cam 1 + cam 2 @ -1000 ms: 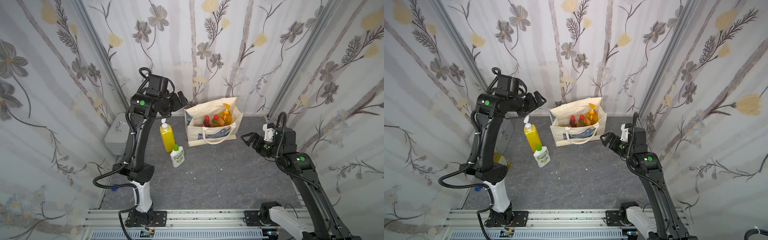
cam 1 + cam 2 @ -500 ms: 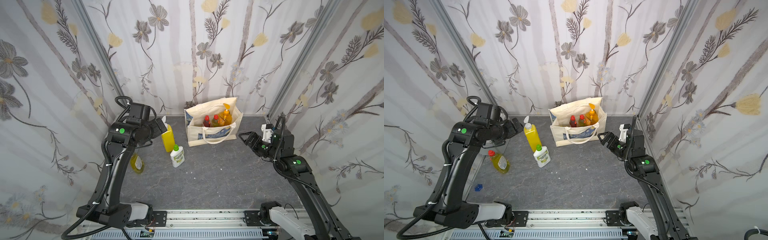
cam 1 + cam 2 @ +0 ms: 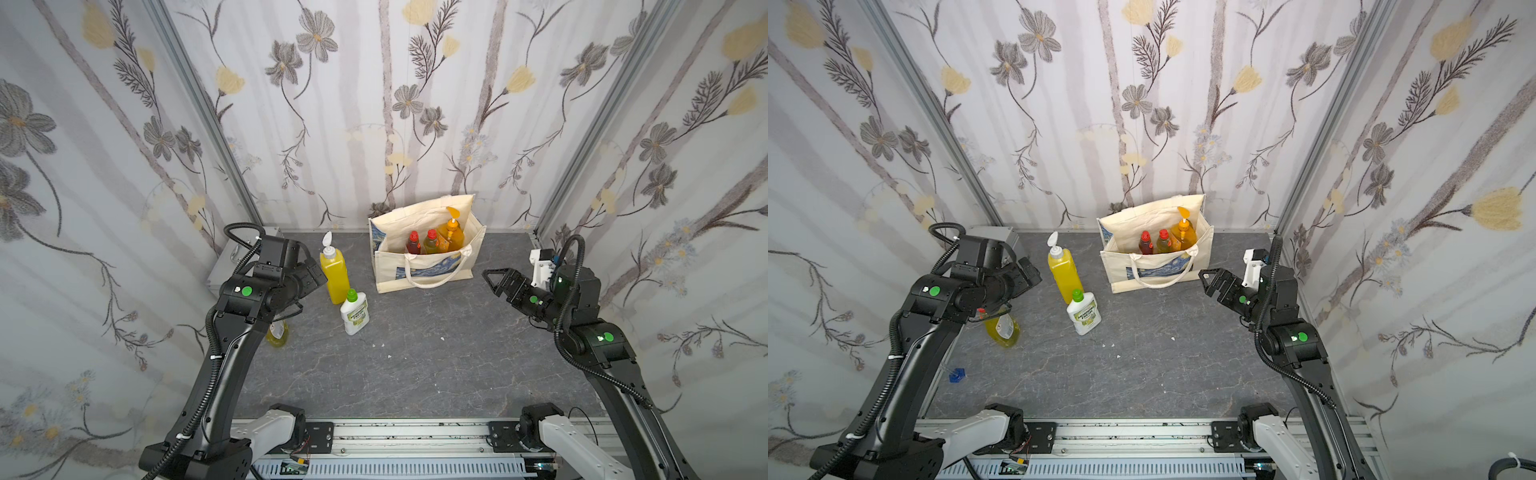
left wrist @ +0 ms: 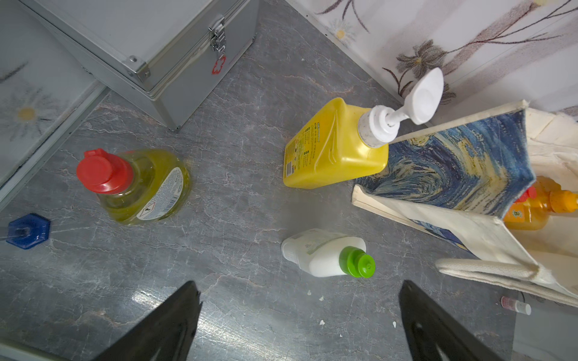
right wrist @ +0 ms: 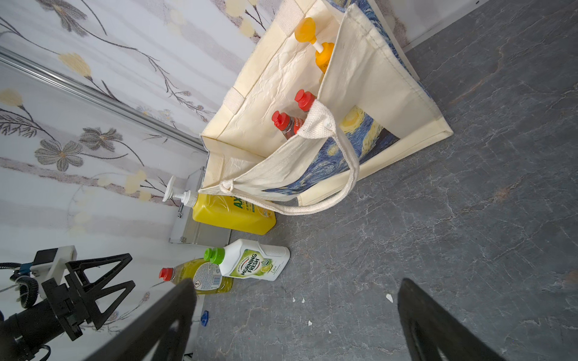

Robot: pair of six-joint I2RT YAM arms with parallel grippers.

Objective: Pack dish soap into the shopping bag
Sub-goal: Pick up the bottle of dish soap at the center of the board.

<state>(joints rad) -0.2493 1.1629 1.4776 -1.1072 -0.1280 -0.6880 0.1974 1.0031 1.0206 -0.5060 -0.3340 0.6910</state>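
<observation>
1. The shopping bag (image 3: 388,272) stands upright with its mouth open against the back wall. One handle hangs down over its printed front.
2. Three bottles stand in a row inside the bag: the dark red bottle (image 3: 413,246), a yellow-green bottle (image 3: 431,244) with a red cap, and the orange pump bottle (image 3: 453,236). The orange pump reaches up to about the bag's rim.
3. The yellow pump bottle (image 3: 335,276) stands upright on the floor near the bag, on the side toward the left arm.
4. The white bottle (image 3: 354,313) with a green cap stands upright a little farther from the bag, close to the yellow pump bottle.
5. A second yellow-green bottle (image 4: 140,187) with a red cap stands well apart from the bag. It is beyond those two and near the silver case (image 4: 175,62).
6. The left gripper (image 4: 298,287) hangs above the floor on that same side of the bag. Its jaws are spread wide and hold nothing.
7. The right gripper (image 5: 295,284) hangs near the bag's opposite side, apart from it. Its jaws are also spread wide and empty.
</observation>
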